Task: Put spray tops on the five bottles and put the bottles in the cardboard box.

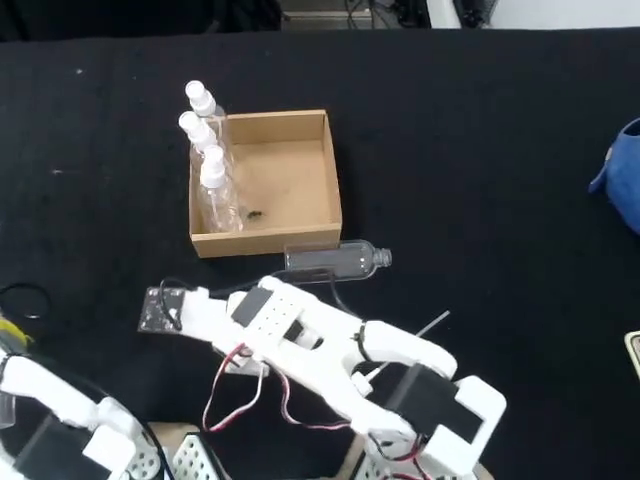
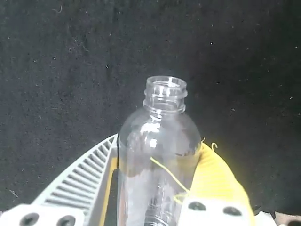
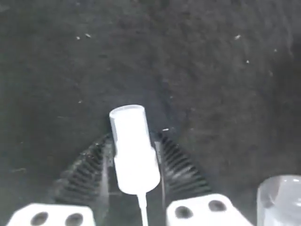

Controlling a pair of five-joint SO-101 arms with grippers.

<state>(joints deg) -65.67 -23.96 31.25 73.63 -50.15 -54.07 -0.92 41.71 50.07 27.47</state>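
In the left wrist view my left gripper is shut on a clear bottle with an open, topless neck, held between a grey ribbed finger and a yellow one. My right gripper is shut on a white spray top, its thin tube pointing back toward the wrist. A clear bottle base shows beside it. In the high view the right arm ends at its gripper, left of centre. The cardboard box holds three capped bottles along its left wall. One topless bottle lies outside its front wall.
The black cloth table is bare to the right of the box. A blue object sits at the right edge. A thin white stick lies near the right arm, and a black ring lies at the far left.
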